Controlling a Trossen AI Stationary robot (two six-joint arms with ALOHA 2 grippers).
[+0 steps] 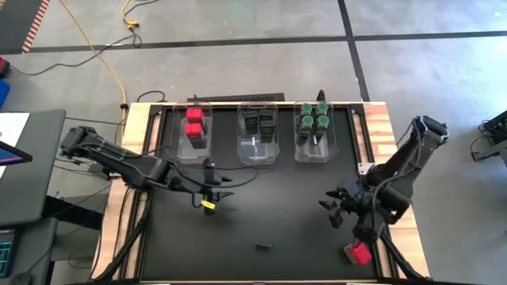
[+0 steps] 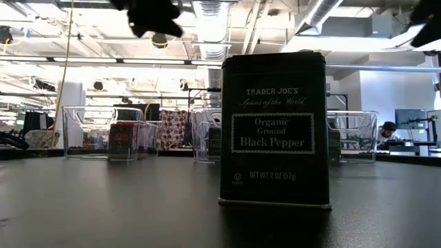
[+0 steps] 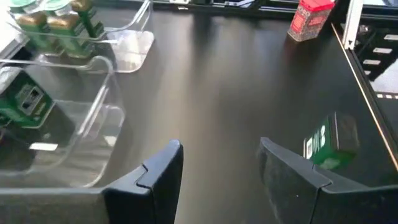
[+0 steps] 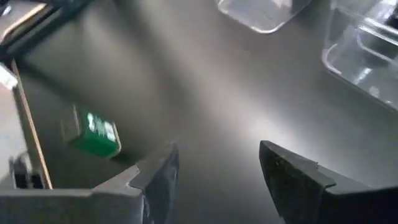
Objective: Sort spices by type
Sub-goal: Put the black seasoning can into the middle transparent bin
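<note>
A dark black-pepper tin (image 1: pixel 264 245) (image 2: pixel 274 127) stands upright on its base near the table's front middle; it also shows in the wrist views (image 3: pixel 329 143) (image 4: pixel 93 132). A red-topped container (image 1: pixel 360 253) (image 3: pixel 309 18) stands at the front right. My left gripper (image 1: pixel 215 190) (image 3: pixel 221 152) hangs open above the table, in front of the left and middle bins, with nothing between its fingers. My right gripper (image 1: pixel 334 210) (image 4: pixel 217 155) hangs open over the right half, to the right of and farther back than the tin, also with nothing in it.
Three clear bins stand in a row along the far edge: the left bin (image 1: pixel 196 150) holds red-topped containers, the middle bin (image 1: pixel 259 154) dark tins, the right bin (image 1: pixel 313 154) green-lidded jars. Bare black tabletop (image 1: pixel 285 198) lies between the bins and the tin.
</note>
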